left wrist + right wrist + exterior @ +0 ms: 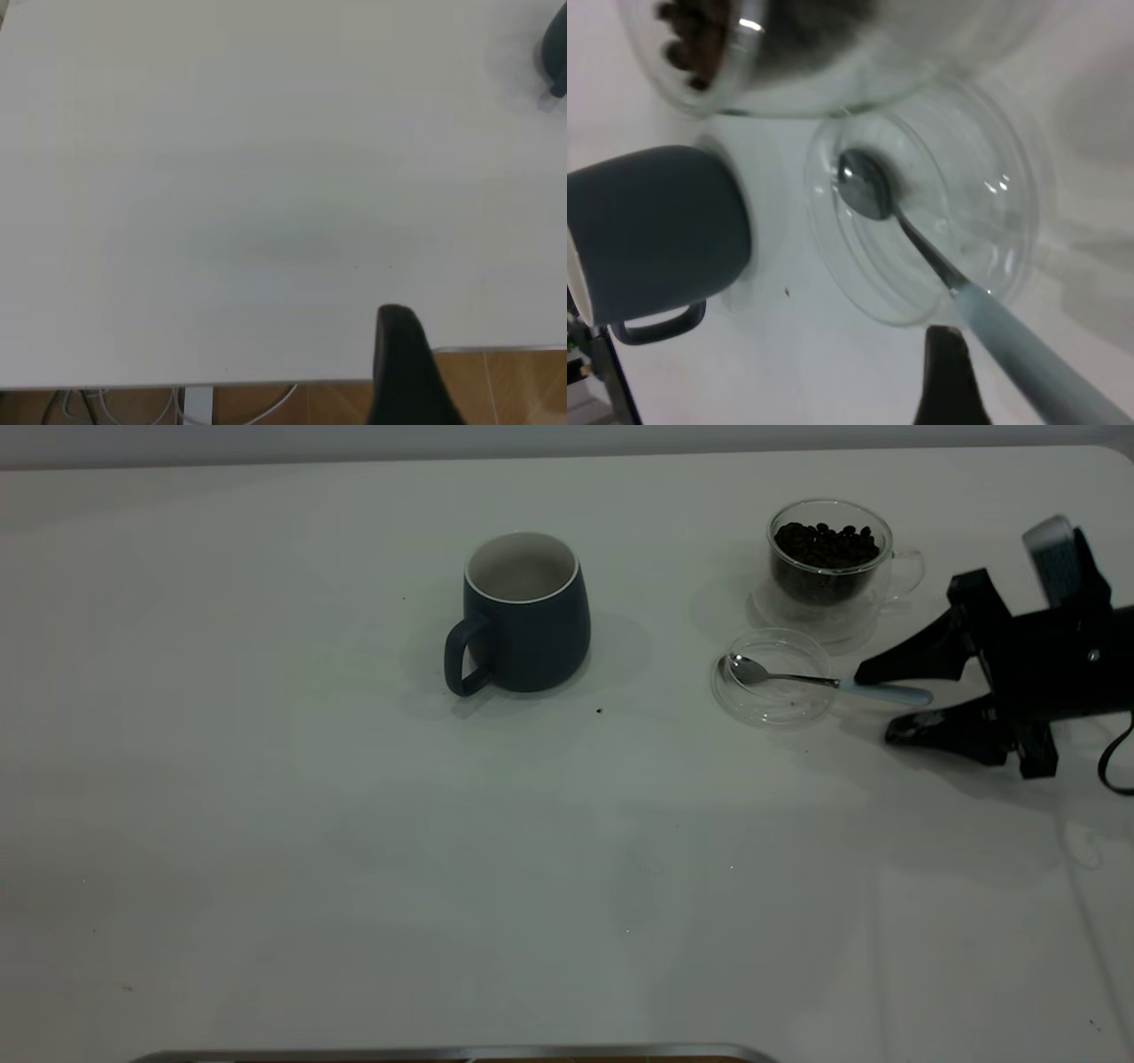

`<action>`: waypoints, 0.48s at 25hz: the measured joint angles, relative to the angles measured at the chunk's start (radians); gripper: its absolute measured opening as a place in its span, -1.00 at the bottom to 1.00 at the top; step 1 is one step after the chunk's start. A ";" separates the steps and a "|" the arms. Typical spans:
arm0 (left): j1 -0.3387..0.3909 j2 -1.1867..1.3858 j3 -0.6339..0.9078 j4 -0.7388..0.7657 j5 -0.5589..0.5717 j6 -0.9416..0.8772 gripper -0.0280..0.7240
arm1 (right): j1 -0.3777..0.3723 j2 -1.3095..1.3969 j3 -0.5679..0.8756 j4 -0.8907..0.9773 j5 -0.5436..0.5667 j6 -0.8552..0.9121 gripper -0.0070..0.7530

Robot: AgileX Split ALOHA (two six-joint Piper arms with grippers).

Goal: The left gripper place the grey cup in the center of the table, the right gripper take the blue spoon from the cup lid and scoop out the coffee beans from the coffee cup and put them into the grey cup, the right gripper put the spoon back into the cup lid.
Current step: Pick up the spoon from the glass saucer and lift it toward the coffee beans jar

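While spread apart astride the blue spoon's [828, 681] pale handle right of the cup lid [772, 677], right pincer [873, 704]: centre first, then pinch. Left pincer [403, 372]: finger spread unclear above bare worktop [266, 177]. Closer in: keep bowl level, clear of grey cup [656, 230].

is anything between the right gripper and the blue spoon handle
Nothing visible is. The right gripper is open, its fingers either side of the blue spoon handle, which sticks out over the cup lid rim towards it. The coffee cup stands behind the lid, off that line.
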 joint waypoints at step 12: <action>0.000 0.000 0.000 0.000 0.000 0.000 0.40 | 0.000 0.011 0.000 0.000 0.106 -0.007 0.45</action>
